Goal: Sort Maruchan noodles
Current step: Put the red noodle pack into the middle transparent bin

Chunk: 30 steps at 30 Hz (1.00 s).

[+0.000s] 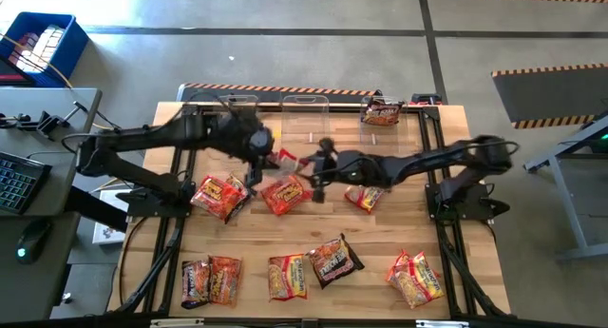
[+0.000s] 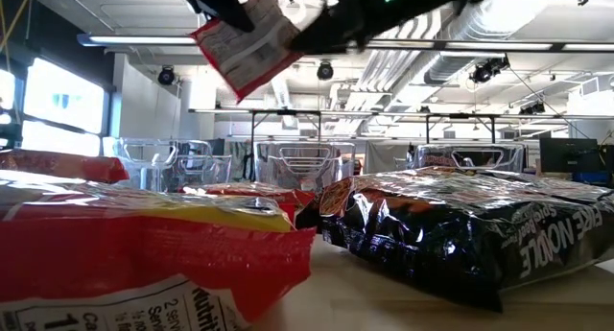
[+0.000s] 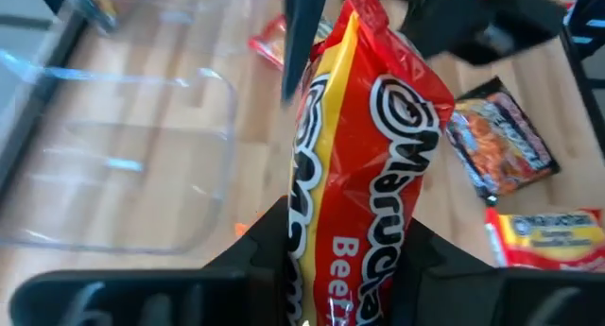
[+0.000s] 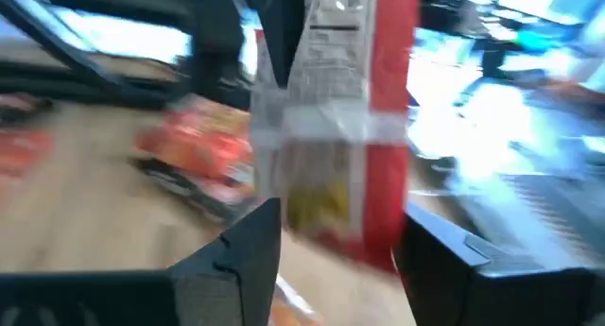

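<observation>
A red-and-yellow Maruchan beef packet (image 1: pixel 288 159) is in the air above the middle of the table, between both grippers. My left gripper (image 1: pixel 261 159) is shut on it from the table's left, and my right gripper (image 1: pixel 309 164) is part open around it from the right. The low view shows the packet (image 2: pixel 245 38) high above the table with its printed back showing. Several other packets lie flat on the wood, among them orange-red ones (image 1: pixel 220 195) (image 1: pixel 285 193) and a dark one (image 1: pixel 332 260). One more packet (image 1: pixel 382 110) lies in the right-hand clear bin. My left gripper pinches one end of the packet (image 3: pixel 345 255) between its two fingers, coming at a slant from the table's left. The packet stands edge-up and sticks out past the fingers, lifted clear of the table. My right gripper has the opposite end (image 4: pixel 331 208) between its two open fingers (image 4: pixel 248 246), coming level from the table's right. The packet's white printed back (image 4: pixel 326 52) faces this camera, and the packet is clear of the table.
Three clear plastic bins (image 1: pixel 228 109) (image 1: pixel 304 114) (image 1: pixel 394 119) stand in a row along the table's far edge. Loose packets lie across the middle (image 1: pixel 366 197) and near the front (image 1: pixel 195 280) (image 1: pixel 288 276) (image 1: pixel 415 276). Bare wood shows between the bins and the arms.
</observation>
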Motion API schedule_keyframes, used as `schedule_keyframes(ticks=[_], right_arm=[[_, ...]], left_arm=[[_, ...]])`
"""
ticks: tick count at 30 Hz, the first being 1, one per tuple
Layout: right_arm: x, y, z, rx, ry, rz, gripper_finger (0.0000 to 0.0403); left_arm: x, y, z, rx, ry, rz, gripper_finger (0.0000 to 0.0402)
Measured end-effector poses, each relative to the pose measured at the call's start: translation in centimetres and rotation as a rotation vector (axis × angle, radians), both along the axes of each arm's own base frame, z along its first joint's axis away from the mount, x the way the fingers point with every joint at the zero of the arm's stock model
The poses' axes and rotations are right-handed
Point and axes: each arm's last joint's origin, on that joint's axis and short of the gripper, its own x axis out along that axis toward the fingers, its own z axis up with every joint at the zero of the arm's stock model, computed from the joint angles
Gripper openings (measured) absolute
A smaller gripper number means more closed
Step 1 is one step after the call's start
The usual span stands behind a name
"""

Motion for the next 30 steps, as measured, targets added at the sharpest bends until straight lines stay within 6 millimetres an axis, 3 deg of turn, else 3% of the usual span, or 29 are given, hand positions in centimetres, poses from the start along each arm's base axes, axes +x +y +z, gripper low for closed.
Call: schedule_keyframes(ticks=[6, 12, 18, 23, 30], right_arm=[[-4.7, -0.8, 3.0, -0.013, 0.132, -0.093, 0.0158], [-7.7, -0.8, 1.8, 0.053, 0.183, -0.127, 0.0088], [-9.0, -0.8, -0.9, 0.091, 0.195, -0.192, 0.0007], [-9.3, -0.8, -2.3, 0.114, 0.178, -0.2, 0.0017], [-9.2, -0.7, -2.3, 0.117, 0.164, -0.192, 0.0003]], left_arm=[[1.6, 4.4, 1.0, 0.07, 0.095, -0.044, 0.0079], [4.5, 10.1, -0.4, 0.101, 0.285, -0.094, 0.0079], [7.3, 16.0, -2.1, 0.122, 0.363, -0.108, 0.0079], [9.5, 19.6, -3.1, 0.158, 0.355, -0.111, 0.0079], [11.7, 22.9, -5.2, 0.192, 0.358, -0.136, 0.0079]])
